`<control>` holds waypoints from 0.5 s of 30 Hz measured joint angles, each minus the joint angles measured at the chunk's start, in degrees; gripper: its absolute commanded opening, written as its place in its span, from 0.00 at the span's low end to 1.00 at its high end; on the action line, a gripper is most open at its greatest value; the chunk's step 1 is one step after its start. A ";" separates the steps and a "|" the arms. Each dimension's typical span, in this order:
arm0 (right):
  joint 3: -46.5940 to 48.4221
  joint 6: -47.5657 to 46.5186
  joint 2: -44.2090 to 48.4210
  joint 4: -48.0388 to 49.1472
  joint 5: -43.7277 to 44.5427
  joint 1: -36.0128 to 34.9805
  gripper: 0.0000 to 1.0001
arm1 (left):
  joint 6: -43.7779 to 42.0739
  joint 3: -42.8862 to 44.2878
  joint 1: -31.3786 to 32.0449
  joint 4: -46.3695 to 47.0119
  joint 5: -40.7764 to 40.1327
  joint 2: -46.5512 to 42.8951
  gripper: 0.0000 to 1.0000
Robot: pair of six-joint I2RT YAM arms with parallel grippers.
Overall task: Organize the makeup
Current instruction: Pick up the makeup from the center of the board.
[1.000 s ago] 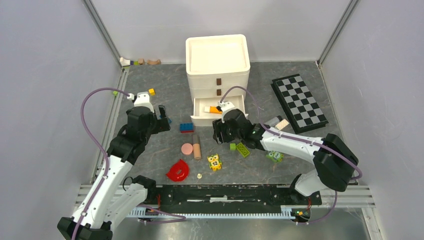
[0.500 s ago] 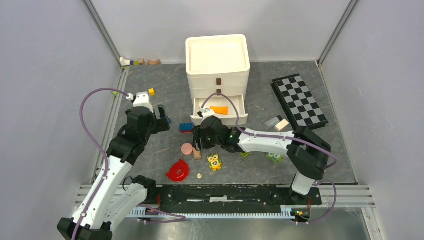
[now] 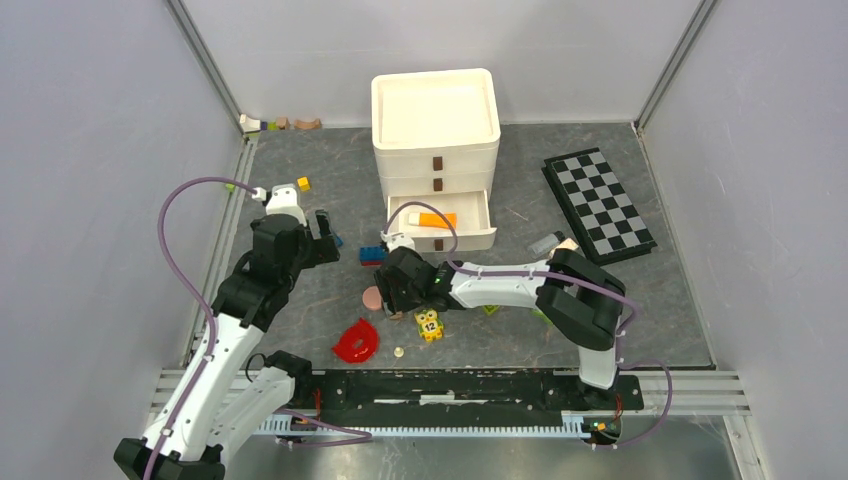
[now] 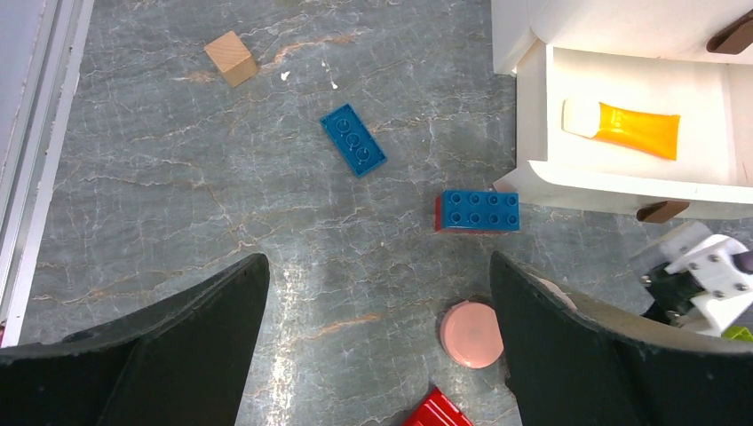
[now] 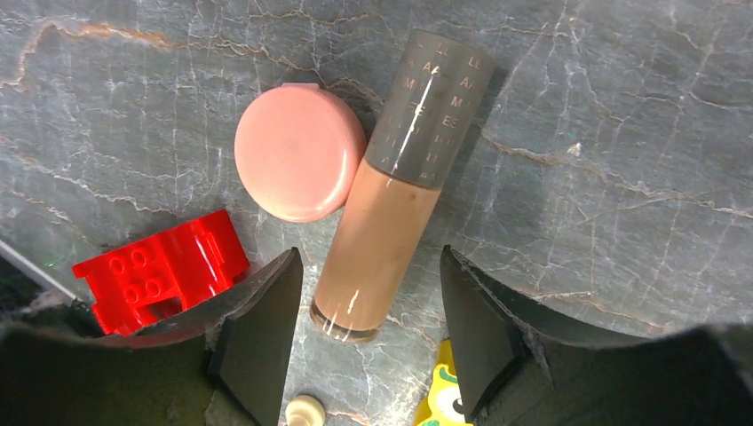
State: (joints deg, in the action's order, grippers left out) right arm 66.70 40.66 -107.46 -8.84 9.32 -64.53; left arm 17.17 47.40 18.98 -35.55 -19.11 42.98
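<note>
The beige stick (image 5: 382, 222) lies flat on the grey table (image 3: 620, 300), near of the drawer unit (image 3: 435, 110), its grey lettered cap at the far end. The round pink disc (image 5: 299, 151) rests against its left side. The right gripper (image 5: 368, 266) hangs over the stick's near end, jaws apart, one finger on each side with a gap showing at both, so nothing is clamped. Left and nearer sits the red half-ring piece (image 5: 160, 271); a yellow owl block (image 3: 429, 323) stands near and right of the gripper. The orange tube (image 4: 630, 129) lies in the open bottom drawer (image 4: 622, 182). Left of that drawer are two blue bricks (image 4: 353, 140) (image 4: 479, 210). The left gripper (image 4: 377, 266) hovers above them, jaws spread wide and empty. A checkerboard (image 3: 598, 205) lies at far right.
</note>
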 measured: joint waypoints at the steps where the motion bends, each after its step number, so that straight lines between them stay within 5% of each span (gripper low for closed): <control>1: 0.68 -0.04 -0.57 -0.63 0.33 -0.20 0.63 | 0.00 0.00 0.00 0.00 0.00 -0.09 1.00; 8: 5.97 -1.79 -3.82 -6.60 5.31 -2.14 0.56 | 0.00 0.00 0.00 0.00 0.04 -0.61 1.00; 15: 8.52 -4.07 -5.53 -10.75 10.14 -3.15 0.34 | 0.00 0.00 0.00 0.00 0.15 -0.66 1.00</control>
State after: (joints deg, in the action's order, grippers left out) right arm 75.22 36.60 -112.99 -19.59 19.46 -67.68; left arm 17.17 47.40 18.98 -35.55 -18.96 42.33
